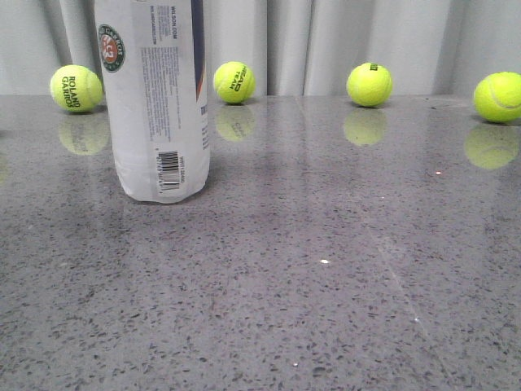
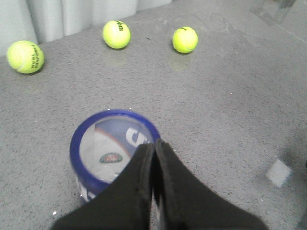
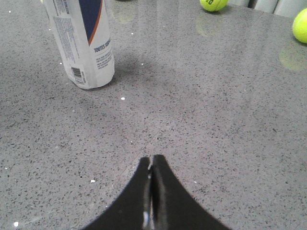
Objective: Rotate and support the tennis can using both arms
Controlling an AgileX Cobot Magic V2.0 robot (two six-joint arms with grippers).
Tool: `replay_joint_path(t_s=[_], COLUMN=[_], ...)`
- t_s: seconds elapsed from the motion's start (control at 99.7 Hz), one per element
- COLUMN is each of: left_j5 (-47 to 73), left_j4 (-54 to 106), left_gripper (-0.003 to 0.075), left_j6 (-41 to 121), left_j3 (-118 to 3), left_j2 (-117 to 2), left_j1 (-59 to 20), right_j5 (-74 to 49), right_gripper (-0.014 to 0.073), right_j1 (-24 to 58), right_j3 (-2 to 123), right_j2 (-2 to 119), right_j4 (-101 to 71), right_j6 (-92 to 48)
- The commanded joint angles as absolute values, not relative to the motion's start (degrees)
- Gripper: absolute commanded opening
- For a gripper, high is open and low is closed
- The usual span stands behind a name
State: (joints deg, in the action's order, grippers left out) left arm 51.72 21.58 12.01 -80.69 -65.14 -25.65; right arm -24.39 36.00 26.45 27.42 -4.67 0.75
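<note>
The tennis can (image 1: 156, 98) stands upright on the grey table at the left; its white label shows the round logo, small print and a barcode. Neither gripper shows in the front view. In the left wrist view my left gripper (image 2: 153, 143) is shut and empty, hovering above the can's blue-rimmed top (image 2: 112, 146); its fingertips overlap the rim's edge in the picture, and contact cannot be told. In the right wrist view my right gripper (image 3: 151, 160) is shut and empty above bare table, well apart from the can (image 3: 84, 43).
Several yellow tennis balls lie along the table's far edge before a grey curtain: one left of the can (image 1: 76, 88), one just right of it (image 1: 234, 82), one further right (image 1: 369, 84), one at the far right (image 1: 498, 97).
</note>
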Motion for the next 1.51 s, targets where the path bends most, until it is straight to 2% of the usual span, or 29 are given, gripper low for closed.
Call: replay_joint_path(t_s=[0.0, 0.241, 0.452, 0.793, 1.043, 1.204, 1.314, 1.495], left_j5=[42.56, 31.59, 27.21, 27.07, 25.30, 20.83, 13.63, 6.85], left_j4=[22.85, 22.85, 22.85, 20.97, 17.04, 13.45, 10.16, 6.50], left_gripper=[-0.0020, -0.0020, -0.0020, -0.0020, -0.0020, -0.0020, -0.0020, -0.0020], left_j6=[11.87, 11.87, 11.87, 11.76, 11.76, 11.76, 10.61, 7.77], left_j3=[-75.77, -58.55, -49.33, -40.53, -36.98, -34.41, -31.26, -24.50], left_j2=[-59.69, -48.62, -40.79, -34.03, -33.57, -33.57, -32.45, -27.77], left_j1=[-26.03, -26.03, -26.03, -25.78, -25.78, -25.78, -25.69, -19.05], right_j5=[-19.77, -19.77, -19.77, -19.77, -19.77, -19.77, -19.77, -19.77], right_gripper=[-0.0067, -0.0067, -0.0067, -0.0067, -0.0067, -0.0067, -0.0067, -0.0067], right_j1=[35.65, 35.65, 35.65, 35.65, 35.65, 35.65, 35.65, 35.65], right_j3=[28.00, 28.00, 28.00, 28.00, 28.00, 28.00, 28.00, 28.00], right_j2=[27.40, 27.40, 27.40, 27.40, 27.40, 27.40, 27.40, 27.40], right_j4=[-4.45, -4.45, -4.45, -4.45, -4.45, -4.45, -4.45, -4.45], right_j6=[0.57, 0.57, 0.57, 0.57, 0.57, 0.57, 0.57, 0.57])
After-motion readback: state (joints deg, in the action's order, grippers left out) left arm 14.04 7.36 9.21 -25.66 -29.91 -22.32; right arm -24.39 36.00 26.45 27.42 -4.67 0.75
